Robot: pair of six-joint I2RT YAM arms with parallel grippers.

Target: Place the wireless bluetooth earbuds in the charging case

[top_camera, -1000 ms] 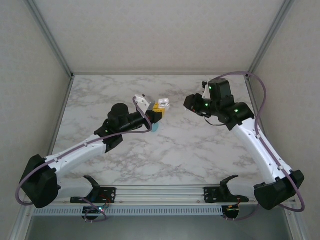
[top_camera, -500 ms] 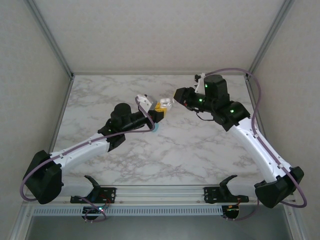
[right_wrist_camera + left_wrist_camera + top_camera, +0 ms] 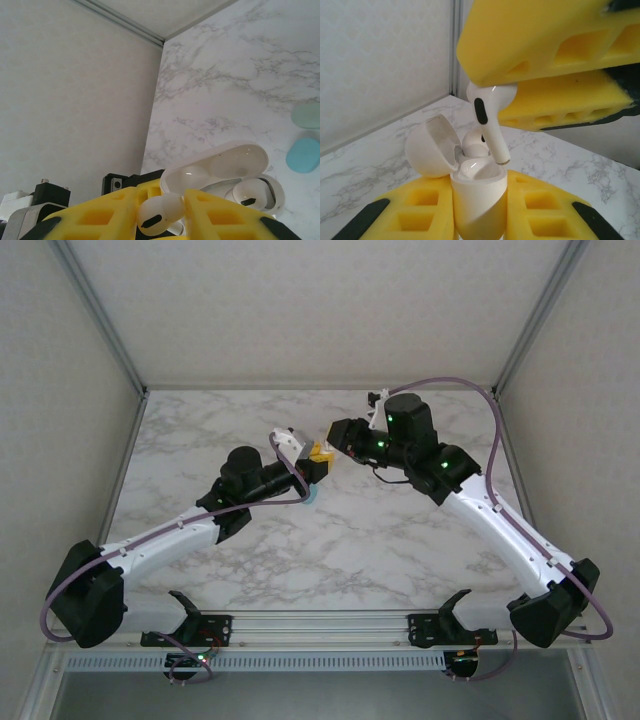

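Lab cell: alu frame (image 3: 100, 315), marble tabletop (image 3: 380, 540)

White marble table (image 3: 400, 540), light-blue oval piece (image 3: 302, 155) lying on it, paler green oval piece (image 3: 306, 116) beside, seemingly apart.

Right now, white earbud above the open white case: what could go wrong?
The white stemmed earbud hangs tilted in the right gripper, stem tip at the rim of the white hinged charging case: it may catch. The left gripper pinches only the case's base; a push may tip it.

Bright, even, diffuse light; soft faint shadows; slight close-up blur.
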